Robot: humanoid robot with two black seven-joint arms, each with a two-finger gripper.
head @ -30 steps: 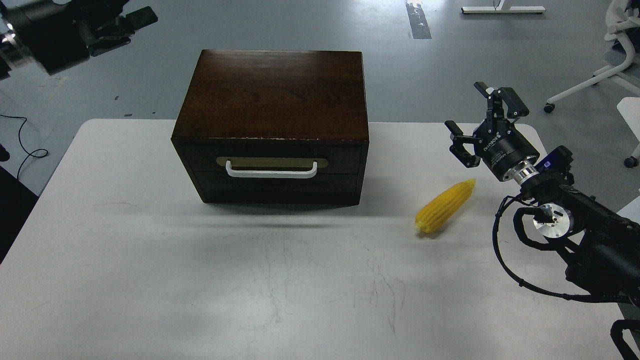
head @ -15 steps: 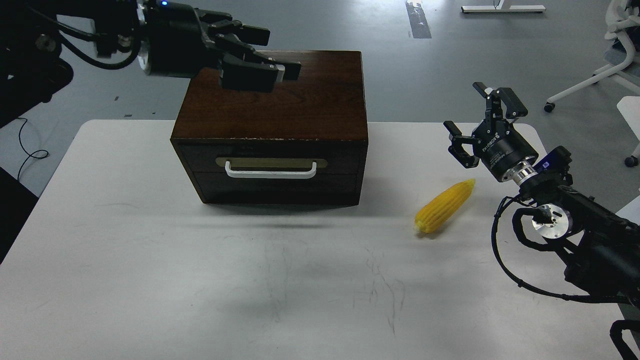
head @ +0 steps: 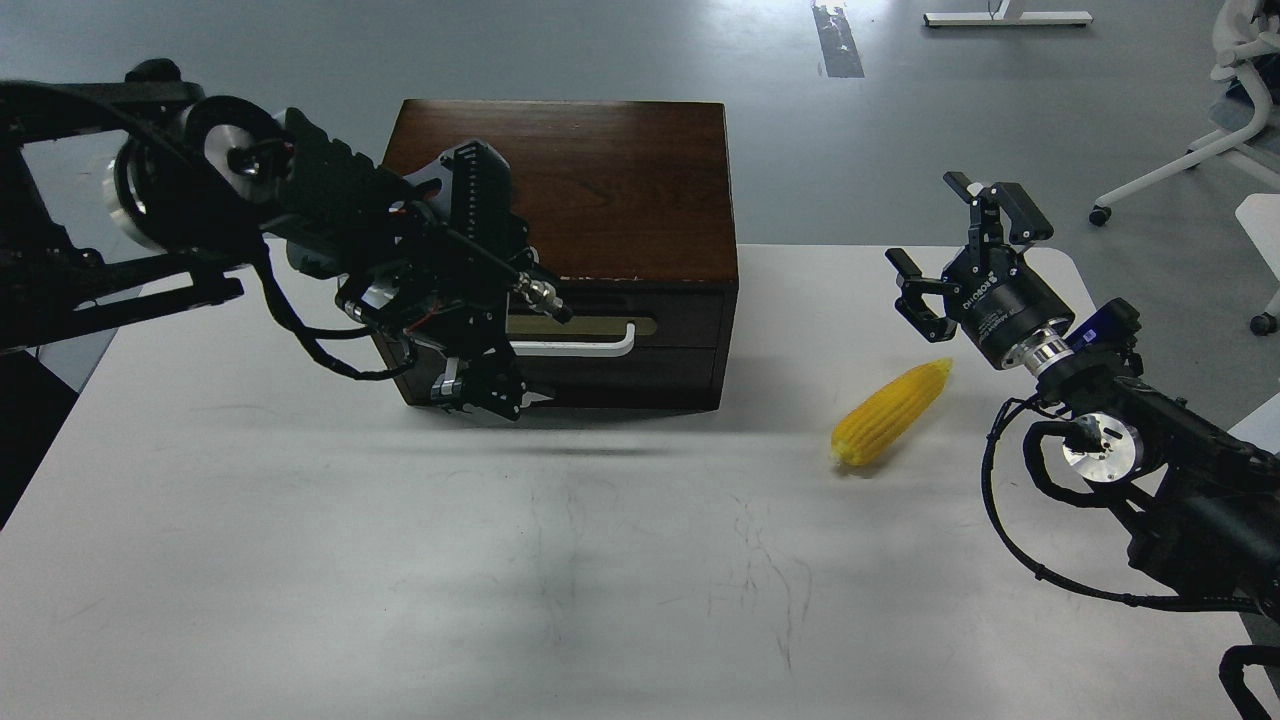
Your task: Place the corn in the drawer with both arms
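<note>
A: What are the main things made of?

B: A dark brown polished wooden box (head: 560,190) stands at the far middle of a matte white table (head: 300,560) whose surface carries faint grey scratches. Its single pull-out drawer (head: 640,335) is shut, flush with the box front, with a flat brass plate and a rounded white bar handle (head: 590,347). The bright yellow corn cob with ribbed rows of kernels (head: 888,413) tapers toward its far right end.

A: Where does the corn lie relative to the grippers?

B: It lies flat on the table, right of the box and well apart from it. The black pronged right gripper (head: 965,245) hovers just beyond the cob's tapered tip, not touching it, fingers spread wide with nothing between them. The black left gripper (head: 480,392) hangs well above the table in front of the left part of the drawer front; it shows as a dark tangle, so I cannot tell whether its fingers are apart or together.

A: Anything in the way?

B: The left arm's wrist and looped black cables (head: 300,335) cover the left part of the drawer front and the handle's left end. Beyond the table is a grey floor, with a white wheeled chair base (head: 1180,170) at the far right.
</note>
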